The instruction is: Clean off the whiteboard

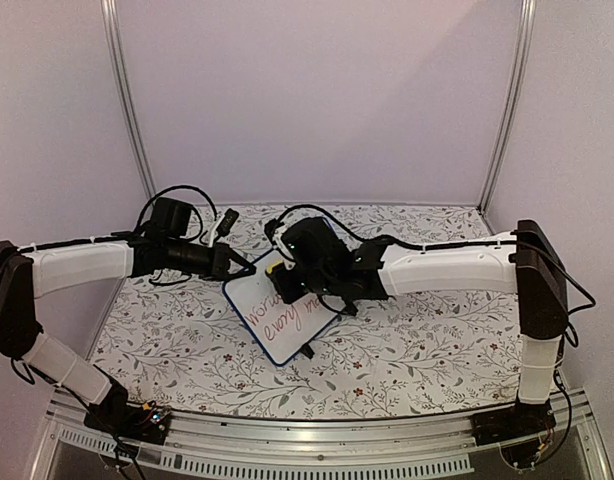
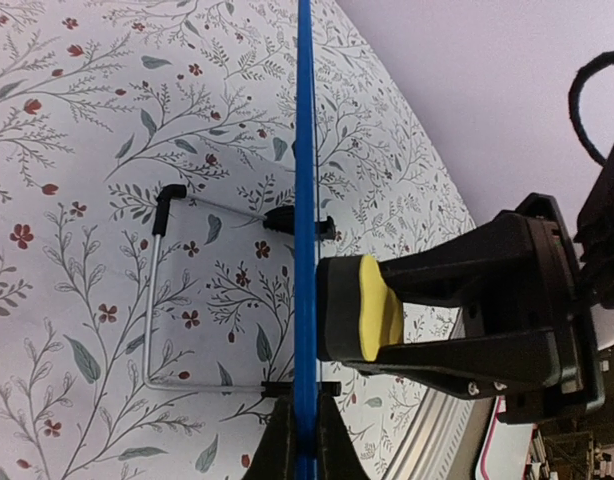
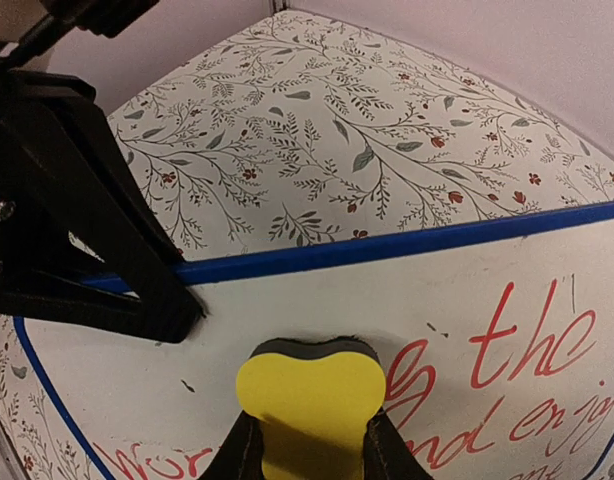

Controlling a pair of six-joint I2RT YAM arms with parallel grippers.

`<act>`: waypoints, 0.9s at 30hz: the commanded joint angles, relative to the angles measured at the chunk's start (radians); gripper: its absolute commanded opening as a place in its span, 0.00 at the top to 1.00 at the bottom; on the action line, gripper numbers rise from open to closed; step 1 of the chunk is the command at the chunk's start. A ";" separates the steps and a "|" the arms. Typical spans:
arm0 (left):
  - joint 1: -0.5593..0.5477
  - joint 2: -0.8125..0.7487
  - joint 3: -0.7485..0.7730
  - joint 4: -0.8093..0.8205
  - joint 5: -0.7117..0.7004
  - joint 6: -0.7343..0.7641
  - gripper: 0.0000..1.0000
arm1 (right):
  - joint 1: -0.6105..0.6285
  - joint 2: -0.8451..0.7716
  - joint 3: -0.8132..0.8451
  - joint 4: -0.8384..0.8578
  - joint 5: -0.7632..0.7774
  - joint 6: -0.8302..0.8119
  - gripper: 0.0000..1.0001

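Observation:
The whiteboard point(image 1: 284, 318) stands tilted on the table, white with a blue frame and red handwriting point(image 3: 532, 350). My left gripper point(image 1: 239, 268) is shut on the frame's upper left edge point(image 2: 305, 200), which shows edge-on between its jaws in the left wrist view point(image 2: 305, 440). My right gripper point(image 1: 292, 285) is shut on a yellow eraser point(image 3: 309, 395). The eraser's dark felt face point(image 2: 337, 305) is at the board's white surface point(image 3: 317, 295), just below the top frame and amid the writing. The lower lines of writing are partly hidden.
A thin wire stand point(image 2: 155, 300) with black feet sticks out from the board's back over the floral tablecloth point(image 1: 417, 340). The left gripper's fingers point(image 3: 87, 250) lie close to the left of the eraser. Plain walls and metal posts point(image 1: 507, 100) close the back.

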 commanded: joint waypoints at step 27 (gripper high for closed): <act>-0.010 -0.016 0.004 -0.002 0.030 0.010 1.00 | -0.010 -0.024 -0.143 0.002 0.006 0.031 0.82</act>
